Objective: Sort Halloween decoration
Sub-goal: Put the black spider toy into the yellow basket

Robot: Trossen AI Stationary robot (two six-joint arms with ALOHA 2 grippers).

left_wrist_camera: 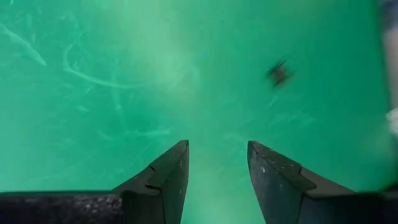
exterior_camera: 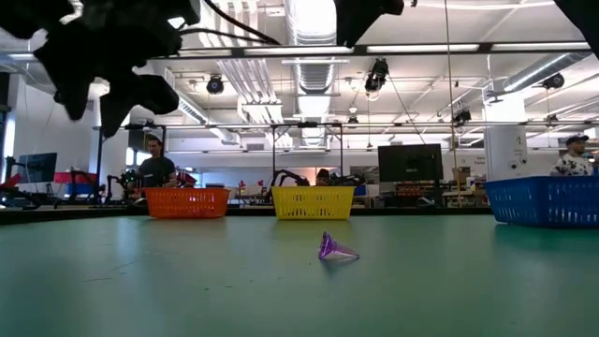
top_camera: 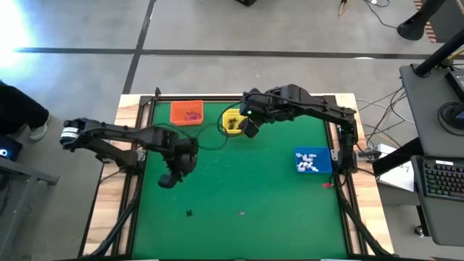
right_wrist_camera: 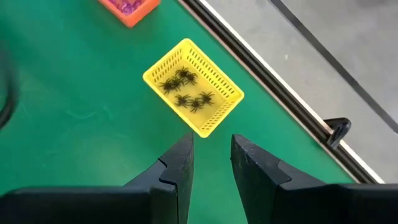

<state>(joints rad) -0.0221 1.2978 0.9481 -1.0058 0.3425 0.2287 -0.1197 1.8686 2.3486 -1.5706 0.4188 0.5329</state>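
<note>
Nearest the low camera we see a small purple trinket (exterior_camera: 335,249) lying on the green table (exterior_camera: 187,281), well in front of the three baskets. From above, that purple trinket (top_camera: 241,212) sits near the table's front edge, with a black trinket (top_camera: 188,213) a little to its left.

The left gripper (top_camera: 168,178) hangs over the bare mat left of centre, behind the black trinket. Its wrist camera shows the two fingers (left_wrist_camera: 168,174) spread apart with nothing between them, and the black trinket (left_wrist_camera: 278,73) ahead on the mat.

The right gripper (top_camera: 250,129) hovers just beside the yellow basket (top_camera: 232,119) at the back of the table. Its fingers (right_wrist_camera: 180,168) stand slightly apart and hold nothing. Several black spiders (right_wrist_camera: 185,90) lie inside the yellow basket (right_wrist_camera: 214,121).

The orange basket (top_camera: 186,113) holds purplish pieces (top_camera: 192,114), and the blue basket (top_camera: 313,161) on the right side holds white ones (top_camera: 307,162).

In the low view we see people (exterior_camera: 155,168) in the room beyond the table.
</note>
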